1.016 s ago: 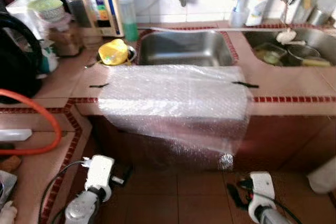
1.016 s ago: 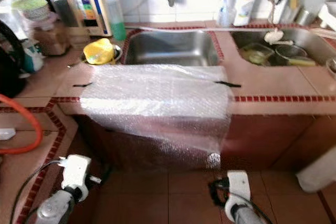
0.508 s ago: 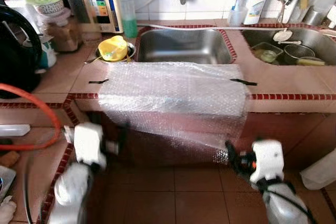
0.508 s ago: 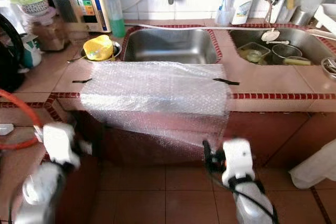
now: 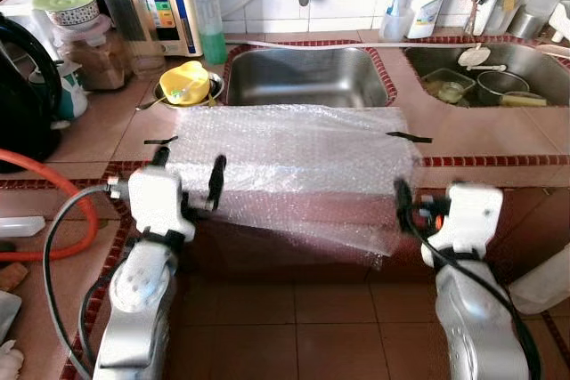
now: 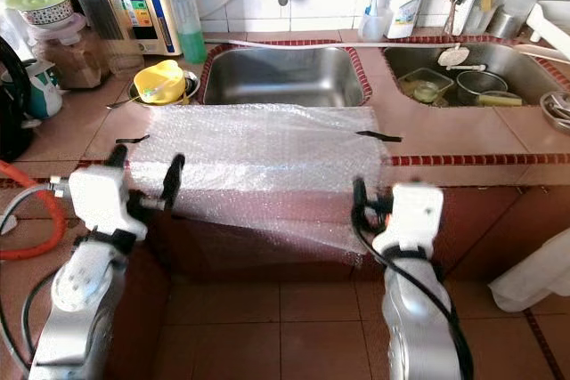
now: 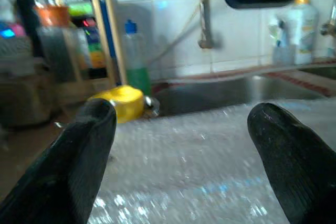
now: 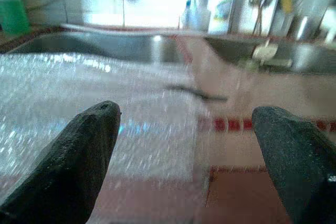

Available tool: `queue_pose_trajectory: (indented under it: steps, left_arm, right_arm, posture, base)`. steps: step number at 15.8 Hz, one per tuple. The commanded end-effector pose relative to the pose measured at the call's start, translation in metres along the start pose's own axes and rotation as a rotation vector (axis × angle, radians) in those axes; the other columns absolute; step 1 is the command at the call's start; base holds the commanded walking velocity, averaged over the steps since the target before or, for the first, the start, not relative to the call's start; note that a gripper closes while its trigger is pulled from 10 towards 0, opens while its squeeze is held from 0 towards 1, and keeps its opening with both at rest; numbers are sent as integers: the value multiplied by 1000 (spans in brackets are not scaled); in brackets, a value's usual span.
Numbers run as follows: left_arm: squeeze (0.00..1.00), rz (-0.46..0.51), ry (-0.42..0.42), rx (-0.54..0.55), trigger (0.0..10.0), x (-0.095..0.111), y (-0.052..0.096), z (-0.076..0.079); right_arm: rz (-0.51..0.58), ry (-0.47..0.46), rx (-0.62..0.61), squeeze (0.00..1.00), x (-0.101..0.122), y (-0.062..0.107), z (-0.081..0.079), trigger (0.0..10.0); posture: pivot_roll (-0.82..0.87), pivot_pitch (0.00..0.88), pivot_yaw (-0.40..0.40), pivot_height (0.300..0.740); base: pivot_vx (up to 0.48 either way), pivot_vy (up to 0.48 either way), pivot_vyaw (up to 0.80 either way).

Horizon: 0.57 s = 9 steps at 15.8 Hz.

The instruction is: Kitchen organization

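Pink tiled counter (image 5: 499,144) with bubble wrap (image 5: 294,153) draped over its front edge, yellow cup (image 5: 189,83) behind, near sink (image 5: 307,77).

Clear, bumpy bubble wrap (image 5: 294,157) drapes over the matt tiled counter (image 5: 499,140), beside a shiny steel sink (image 5: 303,77) and a glossy yellow plastic cup (image 5: 187,82).

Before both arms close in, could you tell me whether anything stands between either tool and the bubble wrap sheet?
Nothing visible does. The left tool and right tool are open at the hanging front edge of the bubble wrap, one near each corner.
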State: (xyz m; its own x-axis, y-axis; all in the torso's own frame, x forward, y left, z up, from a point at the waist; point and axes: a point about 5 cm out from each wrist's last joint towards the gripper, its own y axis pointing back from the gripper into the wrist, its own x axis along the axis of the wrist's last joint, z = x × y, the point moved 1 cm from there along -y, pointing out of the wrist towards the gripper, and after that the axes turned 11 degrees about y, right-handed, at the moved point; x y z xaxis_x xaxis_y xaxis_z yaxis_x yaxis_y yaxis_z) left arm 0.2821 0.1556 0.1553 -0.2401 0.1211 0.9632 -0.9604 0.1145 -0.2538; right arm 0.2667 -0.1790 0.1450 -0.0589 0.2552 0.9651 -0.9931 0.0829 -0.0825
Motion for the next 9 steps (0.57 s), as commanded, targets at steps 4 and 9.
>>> queue_pose_trajectory:
  steps: [4,9]
  left_arm:
    - [0,-58,59,28,10000,-2,-1,1]
    - [1000,-76,111,108,10000,-7,3,-6]
  right_arm:
    - [-27,-135,-32,0,2,6,-7,10000]
    - [-57,-140,30,90,1,7,-15,10000]
  posture:
    - [10,26,72,740]
    - [20,31,70,740]
  base:
    - [0,0,0]
    - [0,0,0]
